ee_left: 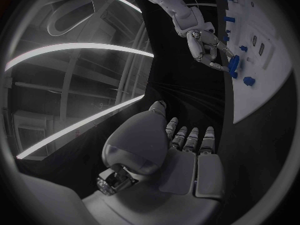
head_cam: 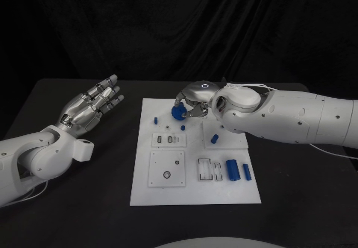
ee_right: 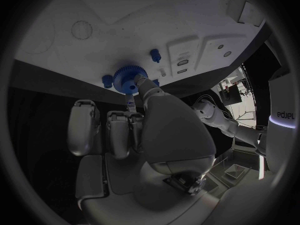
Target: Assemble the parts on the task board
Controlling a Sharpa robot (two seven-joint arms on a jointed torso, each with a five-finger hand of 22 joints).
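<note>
The right arm reaches in across the far right part of the task board point(head_cam: 195, 196), its forearm lying low over the board's right edge and its wrist bent so the right hand point(head_cam: 195, 99) hangs above the board's far edge. Its fingers point(ee_right: 145, 86) are closed on a blue gear point(head_cam: 178, 112), pinching the toothed wheel from the side; in the right wrist view the gear point(ee_right: 130, 78) sits at the fingertips just above the white plate, with a small blue peg point(ee_right: 155, 55) standing on the board near it.

The left arm rests over the desk point(head_cam: 74, 206) to the left of the board, forearm angled toward the far side. The left hand point(head_cam: 91, 106) is raised, palm facing sideways, with its fingers straight, spread and holding nothing, well apart from the board.

On the board's near right part lie a blue cylinder point(head_cam: 232, 169) and a slimmer blue pin point(head_cam: 247, 172) side by side, beside a rectangular slot
</note>
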